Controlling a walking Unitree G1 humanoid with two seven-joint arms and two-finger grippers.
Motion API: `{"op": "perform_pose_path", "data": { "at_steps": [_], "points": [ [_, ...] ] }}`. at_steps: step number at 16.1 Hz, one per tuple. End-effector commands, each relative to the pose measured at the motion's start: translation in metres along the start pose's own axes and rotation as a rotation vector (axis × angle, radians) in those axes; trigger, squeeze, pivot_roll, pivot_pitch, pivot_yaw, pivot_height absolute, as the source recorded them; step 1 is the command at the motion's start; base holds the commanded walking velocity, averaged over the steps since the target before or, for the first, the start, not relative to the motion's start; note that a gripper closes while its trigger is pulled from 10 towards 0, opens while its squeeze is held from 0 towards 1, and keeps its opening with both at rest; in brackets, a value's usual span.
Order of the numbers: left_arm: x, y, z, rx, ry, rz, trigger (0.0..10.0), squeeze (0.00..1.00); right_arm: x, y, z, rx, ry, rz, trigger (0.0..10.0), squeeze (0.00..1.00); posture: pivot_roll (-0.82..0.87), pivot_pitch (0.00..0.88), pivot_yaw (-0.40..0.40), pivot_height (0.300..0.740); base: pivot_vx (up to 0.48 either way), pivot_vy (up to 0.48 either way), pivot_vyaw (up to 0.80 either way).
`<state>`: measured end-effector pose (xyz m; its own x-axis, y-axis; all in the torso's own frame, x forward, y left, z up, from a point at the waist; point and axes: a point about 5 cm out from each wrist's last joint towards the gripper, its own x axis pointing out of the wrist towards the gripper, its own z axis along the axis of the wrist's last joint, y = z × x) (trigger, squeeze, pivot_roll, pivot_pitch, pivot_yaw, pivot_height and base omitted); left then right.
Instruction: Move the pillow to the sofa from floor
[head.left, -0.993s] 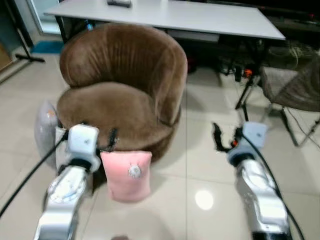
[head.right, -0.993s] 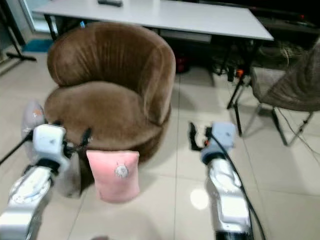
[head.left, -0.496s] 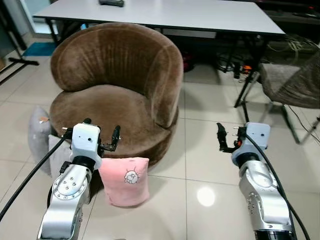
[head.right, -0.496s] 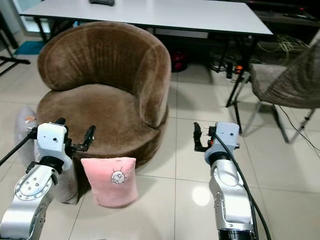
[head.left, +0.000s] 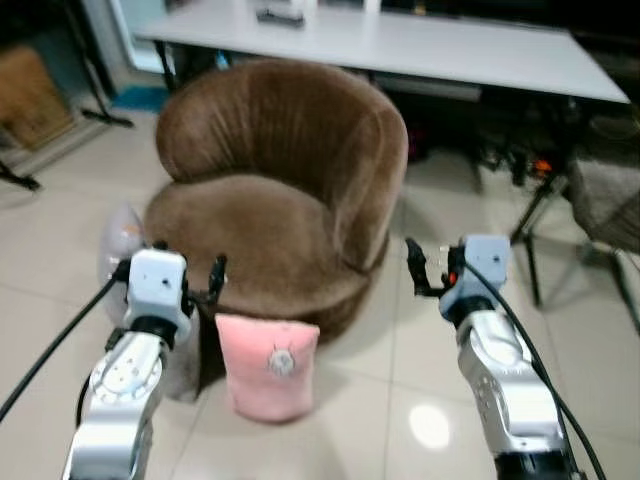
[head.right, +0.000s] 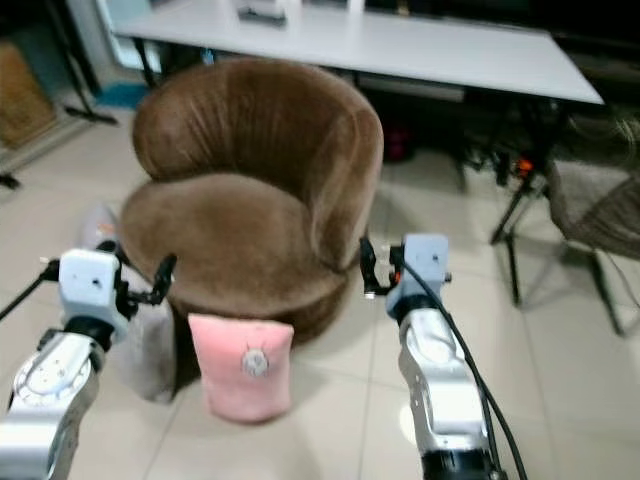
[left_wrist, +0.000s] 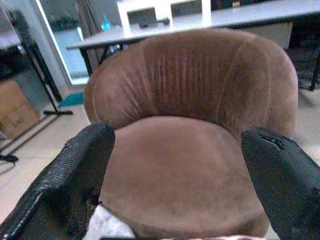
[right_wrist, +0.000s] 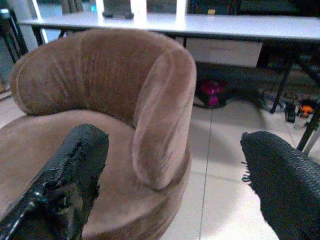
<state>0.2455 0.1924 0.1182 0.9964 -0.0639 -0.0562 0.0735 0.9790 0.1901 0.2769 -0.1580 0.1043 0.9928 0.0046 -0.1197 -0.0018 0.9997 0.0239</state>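
Pink pillow (head.left: 267, 366) stands upright on the tiled floor (head.left: 380, 400), lower centre of the head views, leaning against the front base of the brown velvet sofa (head.left: 270, 200), a round tub chair. Its long axis runs roughly vertical, with a small printed figure facing the camera.

Left gripper (head.left: 185, 278) is held at lower left, just above and slightly left of the pillow's top edge, near but not touching it. Its fingers are spread wide, as the left wrist view confirms: two black fingers (left_wrist: 75, 175) stand well apart with the sofa seat between them.

Right gripper (head.left: 430, 265) is at centre right, level with the sofa's right flank and well apart from the pillow. Its fingers are likewise spread in the right wrist view.

Judgement: the left arm is the nearer; the pillow lies below and slightly right of it, so the reach would be downward.

Sofa seat holds nothing. A grey cushion (head.left: 120, 235) rests on the floor at the sofa's left side, behind the left arm. A white table (head.left: 400, 45) stands beyond the sofa, upper frame.
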Motion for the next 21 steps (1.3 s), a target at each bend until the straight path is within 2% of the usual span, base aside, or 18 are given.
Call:
{"op": "perform_pose_path", "data": {
  "at_steps": [1, 14, 18, 21],
  "points": [
    [0.0009, -0.0075, 0.0018, -0.002, -0.008, -0.024, 10.0, 1.0, -0.0009, -0.0125, -0.0035, 0.002, 0.015, -0.05, 10.0, 0.0, 0.01, 0.0, -0.053, 0.74, 0.27, 0.0, 0.0],
    [-0.0013, -0.0071, 0.0001, -0.007, -0.01, -0.024, 10.0, 1.0, 0.003, -0.0141, -0.0047, 0.002, 0.017, -0.05, 10.0, 0.0, 0.01, 0.0, -0.063, 0.74, 0.281, 0.0, 0.0],
    [-0.0016, -0.008, -0.0001, -0.008, -0.011, -0.025, 10.0, 1.0, 0.0034, -0.0114, -0.0043, -0.037, 0.014, -0.026, 10.0, 0.0, 0.02, 0.0, -0.064, 0.74, 0.306, 0.0, 0.0],
    [-0.0014, -0.008, 0.0002, -0.008, -0.011, -0.026, 10.0, 1.0, 0.0043, -0.0105, -0.0039, -0.04, 0.014, -0.02, 10.0, 0.0, 0.02, 0.0, -0.065, 0.74, 0.303, 0.0, 0.8]
  ]
}}
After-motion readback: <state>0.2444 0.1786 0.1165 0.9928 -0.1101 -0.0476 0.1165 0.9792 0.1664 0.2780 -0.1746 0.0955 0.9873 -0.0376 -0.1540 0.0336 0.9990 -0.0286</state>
